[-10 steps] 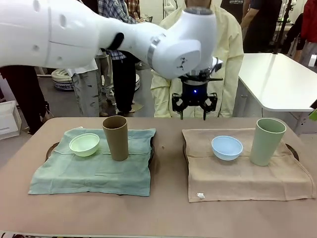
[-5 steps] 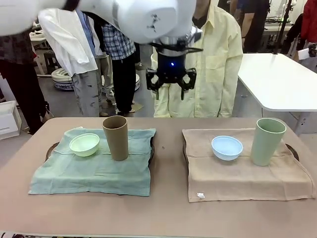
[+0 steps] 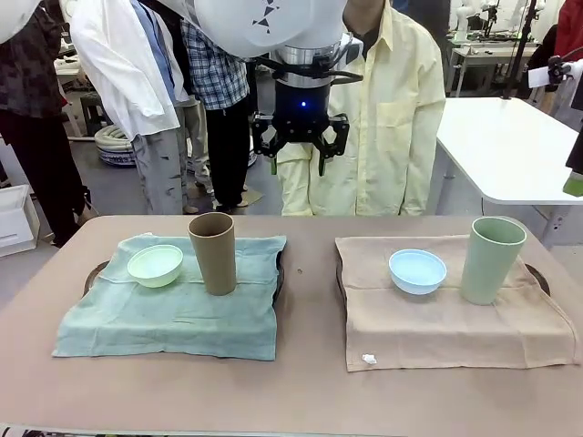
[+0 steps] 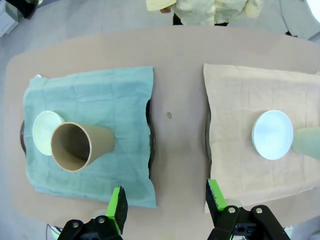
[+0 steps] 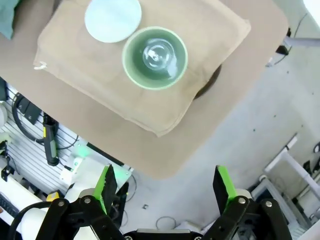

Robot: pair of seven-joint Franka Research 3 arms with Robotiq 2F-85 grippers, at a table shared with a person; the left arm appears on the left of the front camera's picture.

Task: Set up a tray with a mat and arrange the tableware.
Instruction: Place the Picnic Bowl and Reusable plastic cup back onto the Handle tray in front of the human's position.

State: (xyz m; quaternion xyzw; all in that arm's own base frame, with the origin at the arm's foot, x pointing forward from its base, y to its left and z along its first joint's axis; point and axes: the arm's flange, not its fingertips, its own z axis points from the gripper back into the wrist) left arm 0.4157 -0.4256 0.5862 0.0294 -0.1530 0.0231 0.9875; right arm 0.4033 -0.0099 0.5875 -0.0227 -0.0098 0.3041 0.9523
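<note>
Tableware sits arranged on two cloth-covered trays on a brown table [image 3: 301, 391]: at the robot's left, a pale mint green bowl [image 3: 155, 265] rests on a green mat [image 3: 173, 314] just beside a matte brown tumbler [image 3: 213, 252] standing upright; at the right, a light blue bowl [image 3: 417, 270] lies on a beige mat [image 3: 446, 323] near an upright pale sage green tumbler [image 3: 491, 259]. Dark tray rims peek out from under the edges of both mats. The left gripper [image 3: 300, 157] hangs high above the table's middle, in front of a person in a pale yellow coat [image 3: 392, 118], its fingers [image 4: 118, 209] spread wide and holding nothing; its wrist view looks straight down on both settings. The right gripper [image 5: 165, 187] is raised above the right end of the table, its green-padded fingers wide apart and empty, with the sage tumbler's open mouth and the blue bowl seen directly from above on the beige mat.
</note>
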